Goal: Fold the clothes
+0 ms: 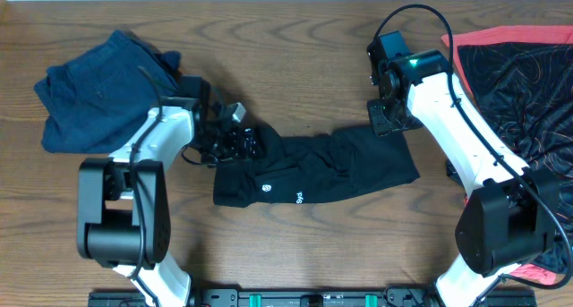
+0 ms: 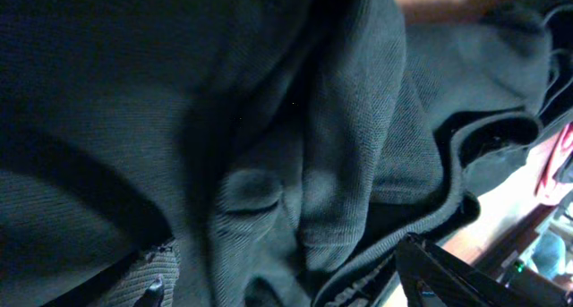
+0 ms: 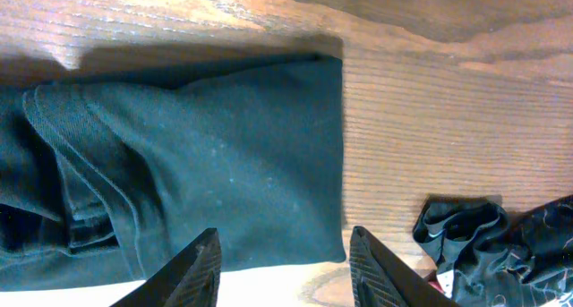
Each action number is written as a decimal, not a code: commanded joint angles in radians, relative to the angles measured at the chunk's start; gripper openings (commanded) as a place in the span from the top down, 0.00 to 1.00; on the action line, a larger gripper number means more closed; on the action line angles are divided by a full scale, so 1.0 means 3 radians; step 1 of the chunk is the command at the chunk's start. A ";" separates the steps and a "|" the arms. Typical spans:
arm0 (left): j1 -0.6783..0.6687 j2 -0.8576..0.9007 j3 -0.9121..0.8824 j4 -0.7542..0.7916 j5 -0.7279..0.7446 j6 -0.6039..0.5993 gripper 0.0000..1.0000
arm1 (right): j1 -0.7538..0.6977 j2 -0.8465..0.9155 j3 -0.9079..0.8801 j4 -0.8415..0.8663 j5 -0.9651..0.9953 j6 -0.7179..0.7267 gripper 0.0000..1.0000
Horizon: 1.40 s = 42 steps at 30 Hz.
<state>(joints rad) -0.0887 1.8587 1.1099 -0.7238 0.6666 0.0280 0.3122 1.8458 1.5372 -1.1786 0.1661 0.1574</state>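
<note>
The soft black knit garment [image 1: 322,168] lies in the middle of the brown wooden table [image 1: 295,253] — floppy and light, I think, so I'd grab the corners. My right gripper [image 3: 285,243] hangs with fingers apart over its edge. My left gripper [image 1: 235,141] is close against the cloth — it's open, but I can't tell if it's moving.

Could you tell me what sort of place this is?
Probably a robotics lab bench: wooden table, left arm and right arm at its edge, black garment and blue denim garment laid out.
</note>
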 commanded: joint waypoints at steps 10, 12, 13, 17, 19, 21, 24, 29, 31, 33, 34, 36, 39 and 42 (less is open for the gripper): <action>-0.0200 0.0437 -0.0029 -0.0003 -0.0090 0.0043 0.46 | -0.0020 -0.0020 0.0034 -0.0014 0.0004 0.0072 0.55; -0.0198 0.0423 -0.0028 -0.0003 -0.0090 0.0043 0.76 | -0.0022 -0.0020 0.0034 -0.0014 0.0005 0.0071 0.55; -0.0193 0.0416 -0.0027 -0.0001 -0.0090 0.0042 0.81 | -0.0022 -0.0020 0.0034 -0.0014 0.0005 0.0072 0.55; -0.0181 0.0379 -0.0005 -0.0024 -0.0093 0.0043 0.92 | -0.0022 -0.0020 0.0034 -0.0024 0.0005 0.0071 0.55; -0.0161 0.0357 0.0033 -0.0066 -0.0098 0.0042 0.94 | -0.0022 -0.0020 0.0034 -0.0027 0.0005 0.0071 0.55; -0.0123 0.0328 0.0104 -0.0151 -0.0164 0.0041 0.94 | -0.0022 -0.0020 0.0034 -0.0027 0.0005 0.0071 0.55; -0.0029 0.0264 0.0278 -0.0359 -0.0496 0.0001 0.94 | -0.0022 -0.0020 0.0034 -0.0027 0.0005 0.0071 0.55; 0.0198 0.0175 0.0543 -0.0459 -0.0779 -0.0164 0.94 | -0.0022 -0.0020 0.0034 -0.0028 0.0005 0.0071 0.55; 0.0261 0.0174 0.0600 -0.0462 -0.0773 -0.0197 0.94 | -0.0022 -0.0020 0.0034 -0.0029 0.0005 0.0071 0.55; 0.0289 0.0174 0.0609 -0.0470 -0.0771 -0.0200 0.94 | -0.0022 -0.0020 0.0034 -0.0028 0.0005 0.0071 0.55; 0.0296 0.0174 0.0609 -0.0504 -0.0779 -0.0200 0.94 | -0.0022 -0.0020 0.0033 -0.0028 0.0005 0.0071 0.55; 0.0295 0.0174 0.0609 -0.0581 -0.0778 -0.0200 0.94 | -0.0022 -0.0020 0.0034 -0.0028 0.0005 0.0071 0.55; 0.0295 0.0174 0.0609 -0.0683 -0.0725 -0.0193 0.67 | -0.0022 -0.0020 0.0034 -0.0028 0.0005 0.0071 0.55; 0.0295 0.0169 0.0609 -0.0725 -0.0666 -0.0118 0.46 | -0.0022 -0.0020 0.0034 -0.0031 0.0005 0.0071 0.55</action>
<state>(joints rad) -0.0006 1.9316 1.2800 -0.9340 0.4603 -0.0227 0.3122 1.8458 1.5372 -1.1854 0.1654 0.1577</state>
